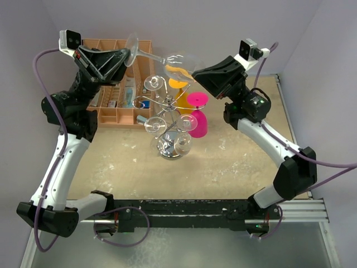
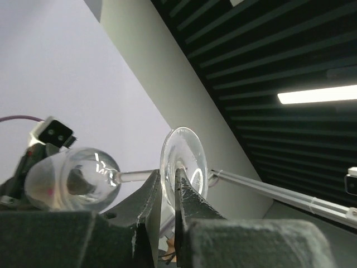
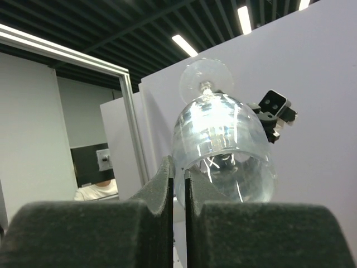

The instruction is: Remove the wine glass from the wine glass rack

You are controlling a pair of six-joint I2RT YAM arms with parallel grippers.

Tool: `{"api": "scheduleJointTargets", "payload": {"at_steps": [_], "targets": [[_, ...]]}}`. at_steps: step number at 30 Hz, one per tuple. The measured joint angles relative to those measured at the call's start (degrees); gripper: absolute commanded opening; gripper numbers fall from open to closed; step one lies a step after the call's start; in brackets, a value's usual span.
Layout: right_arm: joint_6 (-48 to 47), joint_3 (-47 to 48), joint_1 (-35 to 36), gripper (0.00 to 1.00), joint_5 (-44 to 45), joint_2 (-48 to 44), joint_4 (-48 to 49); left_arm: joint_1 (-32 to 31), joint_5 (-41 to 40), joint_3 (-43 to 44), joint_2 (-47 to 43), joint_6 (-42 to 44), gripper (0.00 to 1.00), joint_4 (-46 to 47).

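Observation:
A clear wine glass (image 1: 174,62) lies sideways in the air above the wine glass rack (image 1: 167,109), held between both grippers. My left gripper (image 1: 130,56) is shut on its round foot (image 2: 185,159); the left wrist view (image 2: 169,180) shows the jaws pinching the foot's edge, with the bowl (image 2: 83,180) off to the left. My right gripper (image 1: 193,73) is shut on the bowl's rim; in the right wrist view (image 3: 178,167) the bowl (image 3: 223,142) rises above the jaws. The silver rack stands on its chrome base (image 1: 166,149) and carries several more glasses (image 1: 153,84).
An orange slotted organizer (image 1: 117,106) stands at the back left, under my left gripper. A pink wine glass and a yellow wine glass hang upside down on the rack, at its right and back right. Grey walls close in the back and sides.

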Motion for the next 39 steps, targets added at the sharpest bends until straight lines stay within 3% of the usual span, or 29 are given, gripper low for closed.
{"api": "scheduleJointTargets", "payload": {"at_steps": [6,10,13,18,24,26,29,34,39], "targets": [[-2.4,-3.98,-0.02,0.0,0.9,-5.51,-1.16,-0.07,-0.83,0.22,-2.91,12.41,0.56,-12.59],[-9.14,-8.5,-0.11,0.0,4.37,-12.09,-4.61,-0.07,-2.03,2.51,-6.23,25.4,0.74,-27.63],[-16.96,-9.51,-0.09,0.0,9.81,-18.34,-13.51,-0.07,-4.2,3.78,-8.46,33.46,0.78,-37.03],[-37.55,-0.76,-0.09,0.0,34.27,-26.53,-44.96,-0.09,-12.26,8.48,-10.03,46.9,0.8,-56.59],[-61.05,10.21,-0.59,0.0,66.79,-23.43,-68.32,-0.09,-20.68,10.99,-10.6,57.55,0.8,-71.04],[-66.47,11.15,-1.53,0.0,72.74,-20.7,-72.83,-0.09,-22.62,11.28,-10.49,60.28,0.8,-74.49],[-71.49,12.37,-4.9,0.0,75.3,-15.28,-79.84,-0.09,-25.22,11.69,-10.12,63.52,0.8,-78.6],[-74.49,17.25,-12.81,0.0,69.35,-1.88,-94.51,-0.09,-28.55,12.55,-9.88,68.0,0.8,-83.69],[-75.25,27.93,-18.56,0.0,60.61,11.13,-108.78,-0.09,-30.29,12.85,-9.92,70.55,0.8,-85.68]]}}
